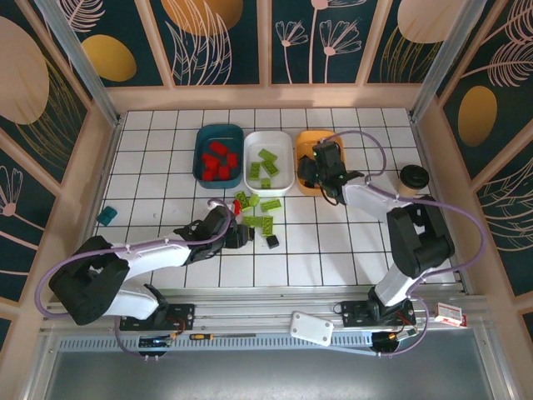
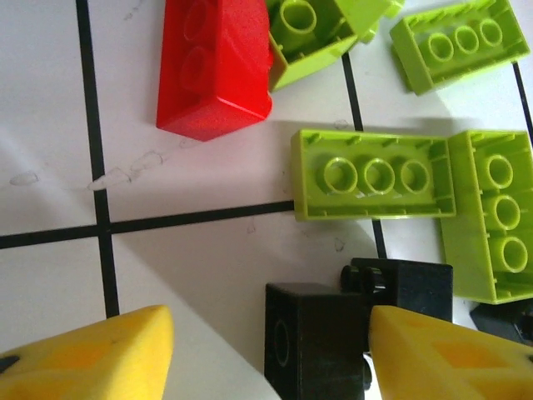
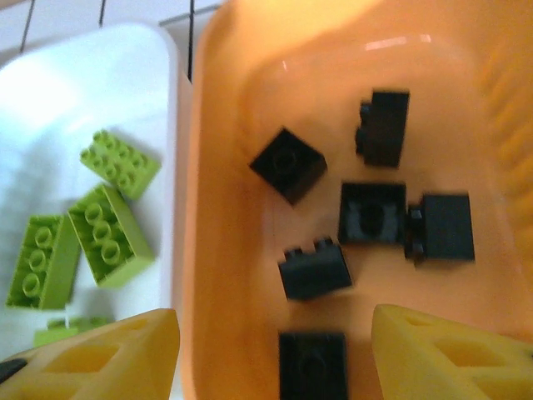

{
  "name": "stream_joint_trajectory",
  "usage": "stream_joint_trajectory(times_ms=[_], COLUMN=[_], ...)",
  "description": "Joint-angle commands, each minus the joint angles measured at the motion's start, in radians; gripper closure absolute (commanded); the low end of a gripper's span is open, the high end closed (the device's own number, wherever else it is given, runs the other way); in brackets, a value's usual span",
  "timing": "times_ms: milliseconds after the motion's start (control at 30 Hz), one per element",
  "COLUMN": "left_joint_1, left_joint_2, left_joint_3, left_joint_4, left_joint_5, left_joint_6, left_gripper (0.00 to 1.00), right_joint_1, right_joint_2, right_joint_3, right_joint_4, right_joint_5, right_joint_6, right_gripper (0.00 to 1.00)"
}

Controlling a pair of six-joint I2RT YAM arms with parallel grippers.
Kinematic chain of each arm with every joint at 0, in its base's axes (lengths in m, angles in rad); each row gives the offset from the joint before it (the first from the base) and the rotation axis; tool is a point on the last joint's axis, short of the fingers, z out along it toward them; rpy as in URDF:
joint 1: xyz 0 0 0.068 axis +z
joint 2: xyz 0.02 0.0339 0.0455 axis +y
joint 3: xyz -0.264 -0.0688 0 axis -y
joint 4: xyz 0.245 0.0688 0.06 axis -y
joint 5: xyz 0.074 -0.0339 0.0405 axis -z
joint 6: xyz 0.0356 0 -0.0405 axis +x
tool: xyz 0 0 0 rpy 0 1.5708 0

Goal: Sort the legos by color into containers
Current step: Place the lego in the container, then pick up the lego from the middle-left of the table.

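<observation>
We show the black-brick step: left end effector (image 2: 271, 337) spread astride a black brick (image 2: 310, 333) on the worktop (image 2: 191, 275); right end effector (image 3: 275, 329) spread, empty, over the orange tray (image 3: 225, 125). Next, we judge: pinch, lift, carry there.

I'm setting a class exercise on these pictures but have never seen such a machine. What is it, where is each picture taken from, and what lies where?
Two robot arms stand at the near edge of a table. One picture looks down from above; the other two come from wrist cameras, showing yellow fingers. Red bricks lie in the teal tray, green bricks in the white tray, black bricks in the orange tray. The right gripper hangs open above the orange tray, holding nothing. The left gripper stands open around a black brick, near loose green bricks and a red brick.
</observation>
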Motion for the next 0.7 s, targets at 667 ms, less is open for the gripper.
stream_joint_trajectory(times_ms=[667], left_joint_1=[-0.004], left_joint_2=[0.026], left_joint_3=[0.014], left_joint_4=[0.005], left_joint_5=[-0.042], left_joint_6=[-0.005], left_gripper=[0.69], right_joint_1=[0.061], right_joint_2=[-0.228], right_joint_3=[-0.200], right_joint_4=[0.061], right_joint_5=[0.079], right_joint_6=[0.073], right_gripper=[0.37])
